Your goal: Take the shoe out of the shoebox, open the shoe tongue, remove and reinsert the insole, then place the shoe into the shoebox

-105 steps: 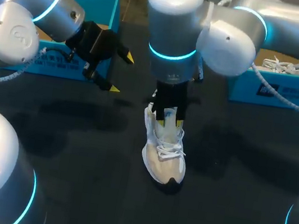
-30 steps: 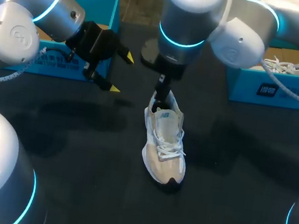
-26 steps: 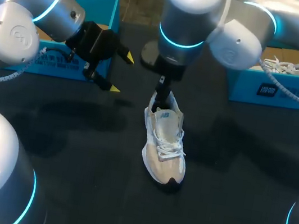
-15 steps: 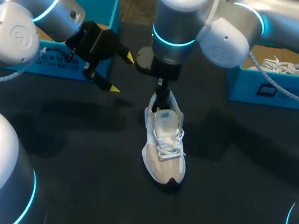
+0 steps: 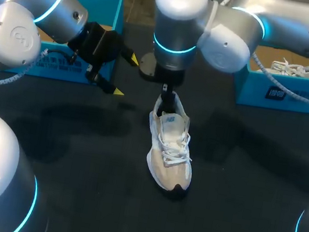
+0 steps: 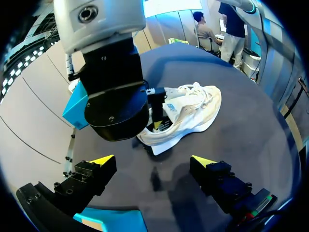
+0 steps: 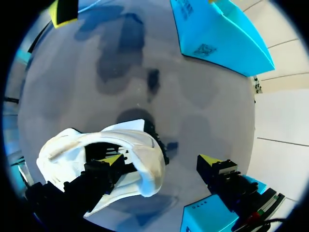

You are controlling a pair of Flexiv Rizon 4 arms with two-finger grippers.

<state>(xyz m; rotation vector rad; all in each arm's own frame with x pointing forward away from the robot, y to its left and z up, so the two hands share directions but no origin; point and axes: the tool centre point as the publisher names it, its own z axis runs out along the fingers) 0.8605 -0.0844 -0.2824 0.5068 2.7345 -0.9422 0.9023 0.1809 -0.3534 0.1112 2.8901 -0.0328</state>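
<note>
The shoe [image 5: 170,148] sits upright on the table [image 5: 73,185], and the right gripper [image 7: 161,162] is spread across its heel, one finger inside the opening and the other outside. The left gripper [image 6: 152,162] hangs with its fingers apart near the shoe's heel end (holding nothing). Closing now would likely pinch the shoe's heel wall rather than the insole, and any pull would drag the unpinned shoe.

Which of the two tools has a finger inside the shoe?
The right tool: one finger is inside the shoe, the other outside its heel. The left tool hangs open, away from the shoe.
</note>
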